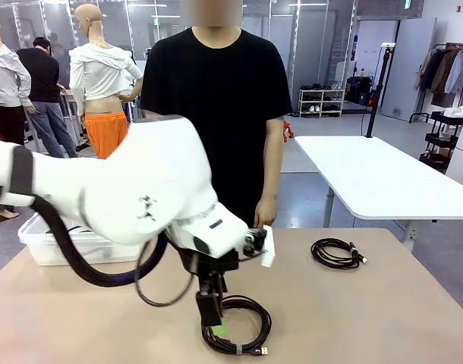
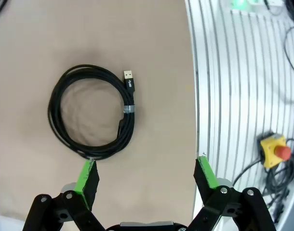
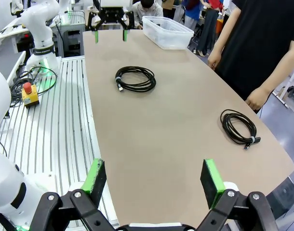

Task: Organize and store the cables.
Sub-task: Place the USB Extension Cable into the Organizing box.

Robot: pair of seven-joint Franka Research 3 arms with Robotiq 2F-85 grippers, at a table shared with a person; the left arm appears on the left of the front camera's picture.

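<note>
In the front view, one coiled cable (image 1: pixel 265 322) lies on the table (image 1: pixel 383 318) at bottom centre. A second coiled cable (image 1: pixel 336 265) lies at middle right, near the far edge. A bin (image 1: pixel 45 244) sits on the table's left far corner. A person (image 1: pixel 224 114) stands behind the far edge, at centre.

Cable (image 2: pixel 54 113) black, with a grey band (image 2: pixel 129 109); table (image 2: pixel 152 57) plain tan; pads (image 2: pixel 84 175) bright green; arm (image 1: pixel 125 189) white; bin (image 1: pixel 42 244) translucent white; shirt (image 1: pixel 216 98) black; stop box (image 2: pixel 271 150) yellow, red-capped; base (image 2: pixel 233 96) silver, striped with ribs.
</note>
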